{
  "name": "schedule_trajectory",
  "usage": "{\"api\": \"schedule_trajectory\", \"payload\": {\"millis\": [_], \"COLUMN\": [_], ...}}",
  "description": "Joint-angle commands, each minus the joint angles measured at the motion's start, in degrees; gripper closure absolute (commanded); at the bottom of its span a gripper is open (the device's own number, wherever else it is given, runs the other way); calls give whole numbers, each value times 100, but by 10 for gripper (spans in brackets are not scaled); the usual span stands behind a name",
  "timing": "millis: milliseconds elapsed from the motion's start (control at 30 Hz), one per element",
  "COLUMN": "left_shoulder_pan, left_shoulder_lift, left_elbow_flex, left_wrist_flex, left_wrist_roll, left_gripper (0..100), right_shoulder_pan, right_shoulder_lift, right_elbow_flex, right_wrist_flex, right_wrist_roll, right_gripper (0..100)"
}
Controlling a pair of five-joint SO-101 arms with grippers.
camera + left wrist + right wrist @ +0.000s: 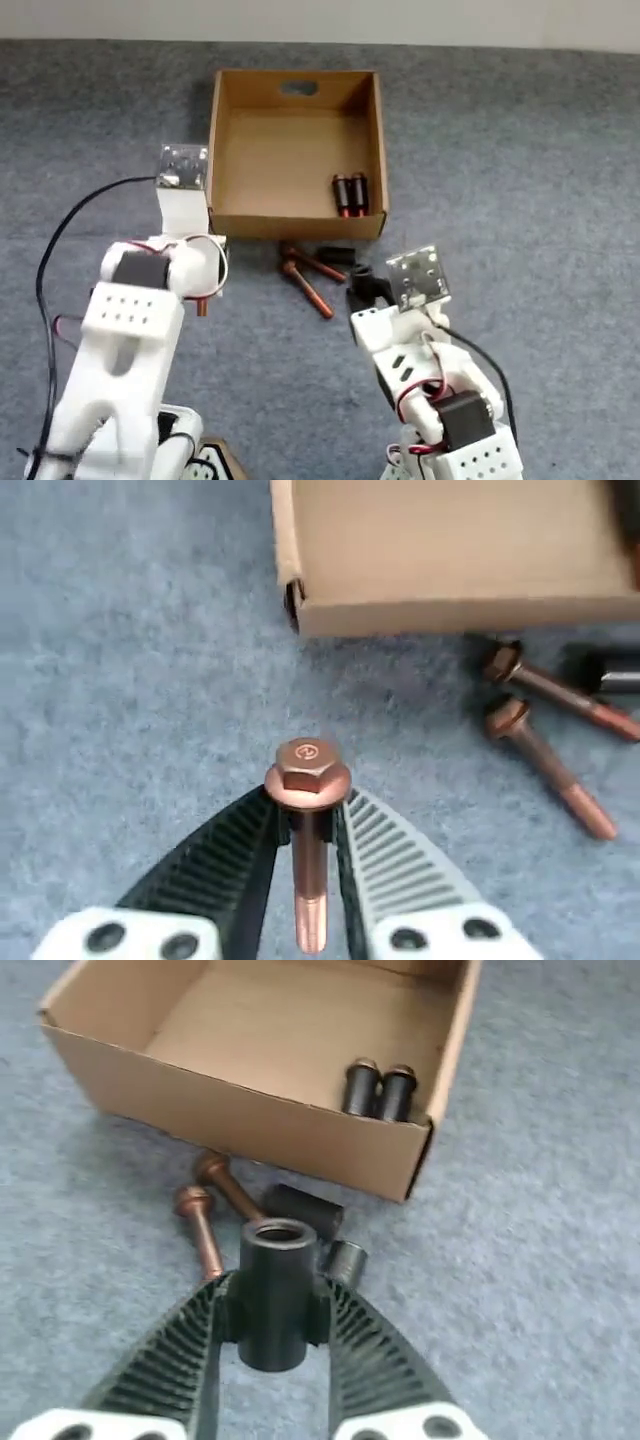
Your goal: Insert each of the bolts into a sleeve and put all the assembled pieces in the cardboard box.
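While my left pincer (pixel 310 815) grips a bolt (pixel 308 772) and my right pincer (pixel 272 1298) a sleeve (pixel 275 1260), loose bolts (pixel 545 758) lie beside the cardboard box (pixel 450 612) — grey carpet (pixel 130 660) underneath.

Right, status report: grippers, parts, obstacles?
Left gripper shut on copper hex bolt. Right gripper shut on black cylindrical sleeve. Two assembled pieces in brown cardboard box. Two loose bolts lie between.

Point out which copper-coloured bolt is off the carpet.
The copper-coloured hex-head bolt clamped between the left gripper's fingers; the other two bolts lie on the grey carpet.
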Motion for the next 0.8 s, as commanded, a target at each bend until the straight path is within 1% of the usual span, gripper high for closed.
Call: {"api": "schedule_trajectory", "payload": {"millis": [0, 167, 233, 300, 367, 433, 500, 567, 667, 767], "left_shoulder_pan": [242, 497, 602, 690, 725, 743, 752, 866, 1138, 1560], "left_shoulder_lift": [-778, -1464, -1727, -2000, -2281, -2563, -2853, -3108, -3398, -3477], "left_elbow_flex": [-48, -57, -57, -57, -57, -48, -22, -22, -13, -4], "left_wrist_flex": [-97, -105, -105, -281, -580, -888, -1160, -1477, -1987, -2567], "left_wrist_roll": [44, 44, 53, 62, 281, 703, 1143, 1424, 1389, 1389], "left_gripper": [993, 993, 993, 993, 993, 993, 993, 993, 993, 993], "right_shoulder_pan": [-189, -207, -207, -215, -215, -215, -215, -215, -215, -215], "right_shoulder_lift": [-92, -84, -84, -84, -84, -84, -84, -119, -127, -127], "right_elbow_flex": [-92, 57, 180, 347, 549, 796, 1015, 1165, 1209, 1226], "right_wrist_flex": [-145, -1191, -1763, -2387, -2967, -3354, -3512, -3565, -3556, -3538], "right_wrist_roll": [-26, -35, -53, -53, -53, -53, -62, -62, -62, -62], "right_gripper": [992, 992, 992, 992, 992, 992, 992, 992, 992, 992]}}
